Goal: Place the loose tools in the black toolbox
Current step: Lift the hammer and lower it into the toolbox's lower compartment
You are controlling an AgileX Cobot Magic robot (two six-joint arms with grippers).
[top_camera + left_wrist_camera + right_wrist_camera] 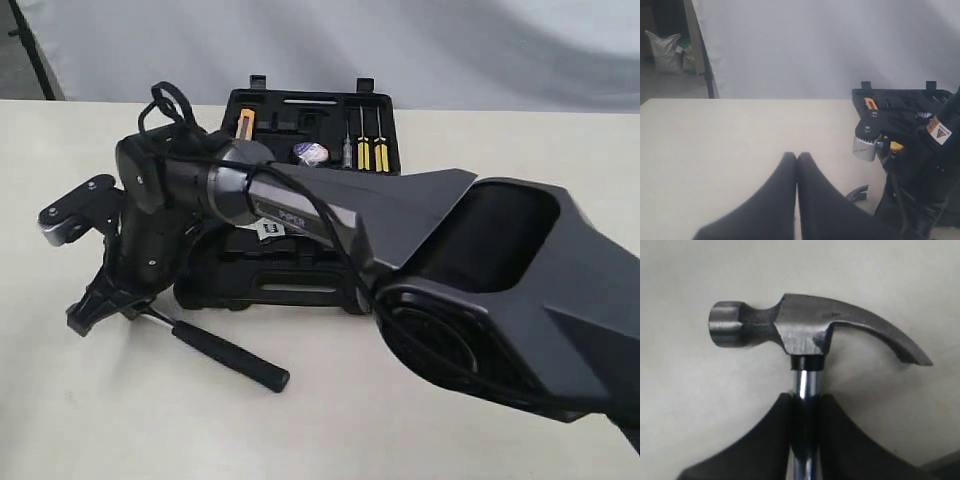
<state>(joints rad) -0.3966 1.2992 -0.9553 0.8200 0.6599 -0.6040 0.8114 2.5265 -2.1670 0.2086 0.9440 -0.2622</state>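
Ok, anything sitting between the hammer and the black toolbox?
Nothing visible on the table between them. The right end effector grips the hammer beside the toolbox; the arm itself hides part of the case.

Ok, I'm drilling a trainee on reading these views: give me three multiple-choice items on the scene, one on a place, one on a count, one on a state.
1. Where does the right tool grip the steel claw hammer?
A. its black handle
B. its chrome shaft just below the head
C. its claw

2. How many yellow-handled screwdrivers sit in the open black plastic toolbox?
A. two
B. four
C. none

3. How is the left tool?
A. wide open
B. shut on a wrench
C. shut, empty

Key: 1 B, the shaft is clamped right under the head; 2 A, two yellow handles lie side by side; 3 C, it is closed on nothing.
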